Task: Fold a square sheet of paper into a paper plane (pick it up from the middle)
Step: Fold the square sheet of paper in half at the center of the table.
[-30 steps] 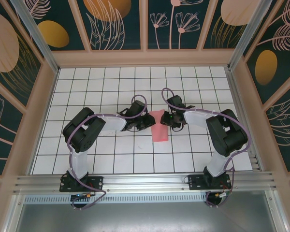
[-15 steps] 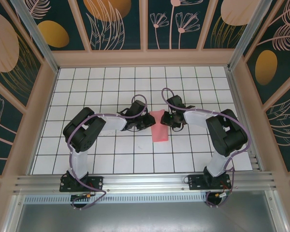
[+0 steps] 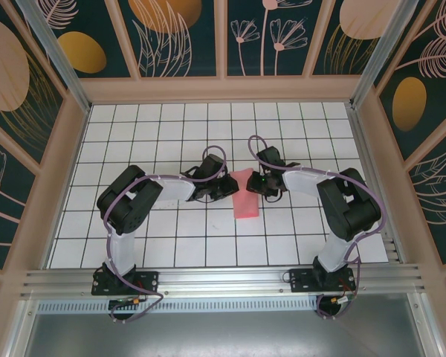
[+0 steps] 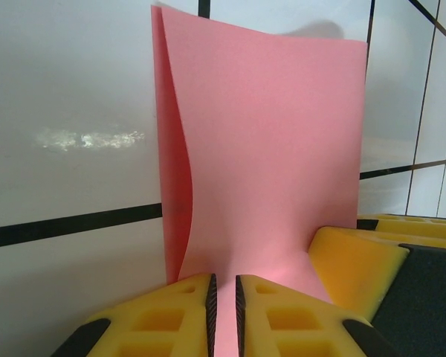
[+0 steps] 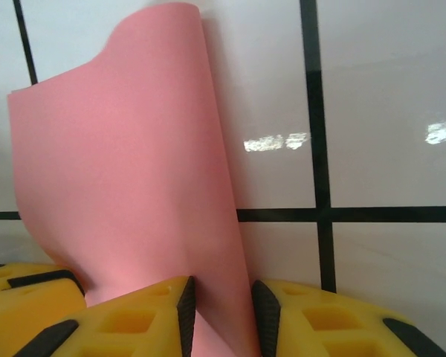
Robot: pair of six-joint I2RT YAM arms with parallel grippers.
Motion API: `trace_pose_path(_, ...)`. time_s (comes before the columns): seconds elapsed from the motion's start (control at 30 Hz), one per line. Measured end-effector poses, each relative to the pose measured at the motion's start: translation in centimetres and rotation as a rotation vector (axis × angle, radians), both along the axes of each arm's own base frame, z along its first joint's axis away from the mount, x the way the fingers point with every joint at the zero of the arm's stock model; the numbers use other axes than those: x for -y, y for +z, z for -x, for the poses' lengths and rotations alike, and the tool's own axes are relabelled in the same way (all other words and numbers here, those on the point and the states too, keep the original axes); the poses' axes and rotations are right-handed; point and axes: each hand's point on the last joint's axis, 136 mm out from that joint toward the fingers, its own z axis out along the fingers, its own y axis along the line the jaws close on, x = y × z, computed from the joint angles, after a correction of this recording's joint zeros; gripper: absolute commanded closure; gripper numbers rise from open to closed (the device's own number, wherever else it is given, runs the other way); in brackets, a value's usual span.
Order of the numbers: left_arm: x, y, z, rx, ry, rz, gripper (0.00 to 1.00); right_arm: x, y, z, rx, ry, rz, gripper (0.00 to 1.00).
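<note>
The square sheet of paper (image 3: 245,201) is pink and lies doubled over on the white grid table between my two grippers. My left gripper (image 3: 224,187) is at its left edge. In the left wrist view the sheet (image 4: 267,149) curves up from the table, and my left gripper (image 4: 223,279) is nearly closed on its near edge. My right gripper (image 3: 262,183) is at the sheet's right edge. In the right wrist view the sheet (image 5: 126,171) curls up, and my right gripper (image 5: 221,286) stands open with the curled edge running between its pads.
The white grid table (image 3: 171,134) is ringed by a wooden frame (image 3: 223,89) and patterned walls. A metal rail (image 3: 223,279) with the arm bases runs along the near edge. One yellow finger of the right gripper (image 4: 357,256) shows beside the sheet in the left wrist view.
</note>
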Motion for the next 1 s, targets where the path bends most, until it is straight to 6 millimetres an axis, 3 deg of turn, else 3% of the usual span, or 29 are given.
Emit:
trace_pose_path(0.5, -0.1, -0.2, 0.0, 0.005, 0.007, -0.011, 0.84, 0.0, 0.8, 1.4, 0.004, 0.085, -0.008, 0.5)
trace_pose_path(0.8, -0.1, -0.1, 0.0, 0.005, 0.007, -0.01, 0.84, 0.6, 0.7, 3.2, -0.024, 0.107, -0.001, 0.59)
trace_pose_path(1.0, -0.1, -0.2, 0.0, 0.006, 0.007, -0.011, 0.84, 0.8, 0.5, 3.3, -0.017, 0.113, 0.022, 0.64)
